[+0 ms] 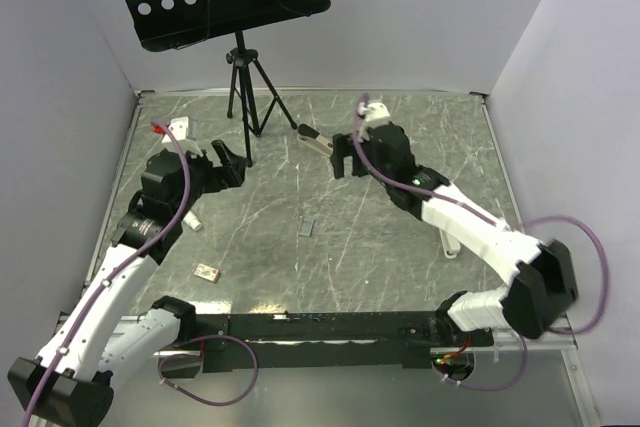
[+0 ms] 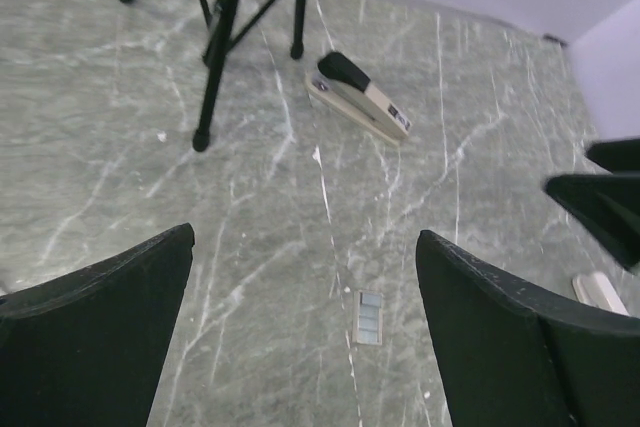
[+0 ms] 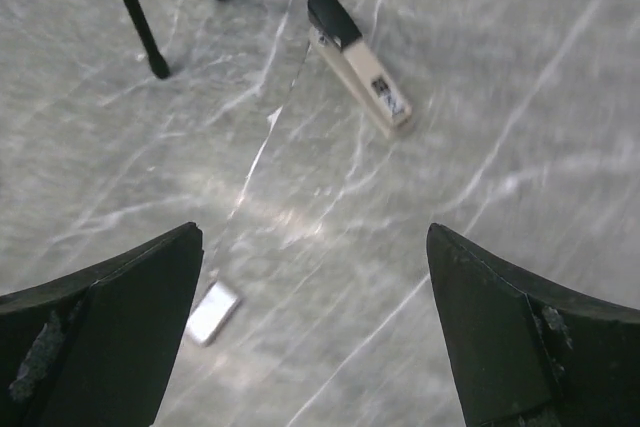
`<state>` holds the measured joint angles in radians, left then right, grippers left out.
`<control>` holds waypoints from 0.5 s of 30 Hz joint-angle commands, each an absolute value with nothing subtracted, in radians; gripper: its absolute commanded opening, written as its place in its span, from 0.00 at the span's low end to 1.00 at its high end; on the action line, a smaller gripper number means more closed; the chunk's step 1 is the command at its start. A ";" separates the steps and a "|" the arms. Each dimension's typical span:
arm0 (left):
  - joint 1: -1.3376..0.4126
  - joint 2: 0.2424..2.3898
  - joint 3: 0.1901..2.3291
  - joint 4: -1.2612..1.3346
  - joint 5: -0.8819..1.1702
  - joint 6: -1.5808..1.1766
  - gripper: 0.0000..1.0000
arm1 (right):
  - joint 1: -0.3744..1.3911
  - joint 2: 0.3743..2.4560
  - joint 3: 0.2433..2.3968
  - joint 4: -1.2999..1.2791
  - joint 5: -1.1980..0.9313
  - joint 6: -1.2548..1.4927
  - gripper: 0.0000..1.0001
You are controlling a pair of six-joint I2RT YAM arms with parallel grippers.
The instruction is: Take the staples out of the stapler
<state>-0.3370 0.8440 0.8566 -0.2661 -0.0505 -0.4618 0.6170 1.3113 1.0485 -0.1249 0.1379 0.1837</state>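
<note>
Now the left gripper (image 1: 236, 161) and right gripper (image 1: 347, 165) hang spread, empty. The slim beige-and-black stapler (image 1: 315, 140) lies shut at the right gripper's eleven o'clock, a tiny grey metallic staple strip (image 1: 307, 226) loose at its six. Best, I judge: left pins the base, right lifts the top.

Beige stapler (image 2: 362, 99) flat, staples (image 2: 369, 316) apart
</note>
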 commanded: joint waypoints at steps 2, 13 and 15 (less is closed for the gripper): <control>-0.337 0.782 0.851 -0.258 -0.172 -0.480 0.97 | 0.582 1.599 1.265 0.017 0.173 -0.144 0.99; -0.341 0.772 0.854 -0.267 -0.196 -0.486 0.97 | 0.420 2.004 1.638 -0.193 -0.201 -0.038 0.93; -0.341 0.773 0.854 -0.267 -0.196 -0.488 0.97 | 0.410 2.052 1.683 -0.227 -0.215 -0.011 0.92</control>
<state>-0.3374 0.7807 0.8539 -0.2768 -0.1745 -0.4759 0.4255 1.9728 1.5738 -0.1730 -0.1196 -0.0490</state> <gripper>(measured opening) 0.969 0.936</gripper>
